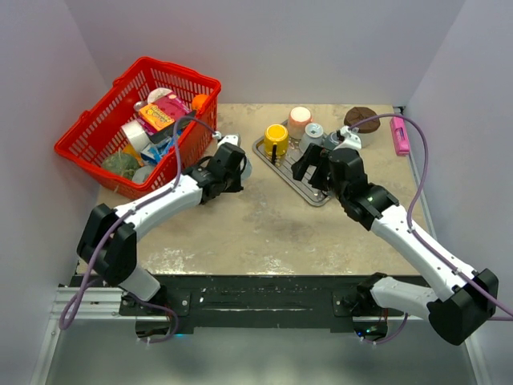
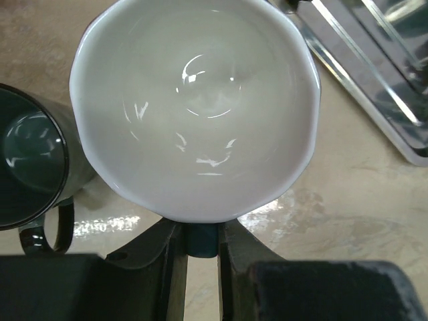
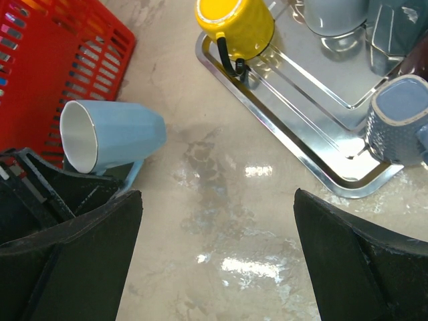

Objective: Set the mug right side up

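Your left pincer [image 2: 200, 237] is almost shut. It pinches the handle of the light blue mug with the white inside [image 3: 124, 134]. The mug is tipped on its side, between the red plastic basket [image 1: 84, 132] and the shiny metal tray [image 3: 304, 160]. Its mouth faces your left arm. Your right pincer [image 3: 217, 257] is wide open over the table and holds nothing.

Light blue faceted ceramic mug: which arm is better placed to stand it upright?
Left. The left arm has its jaws shut on the handle of the light blue faceted ceramic mug, tipped on its side. The right arm hangs open-jawed and empty near the silver metal tray.
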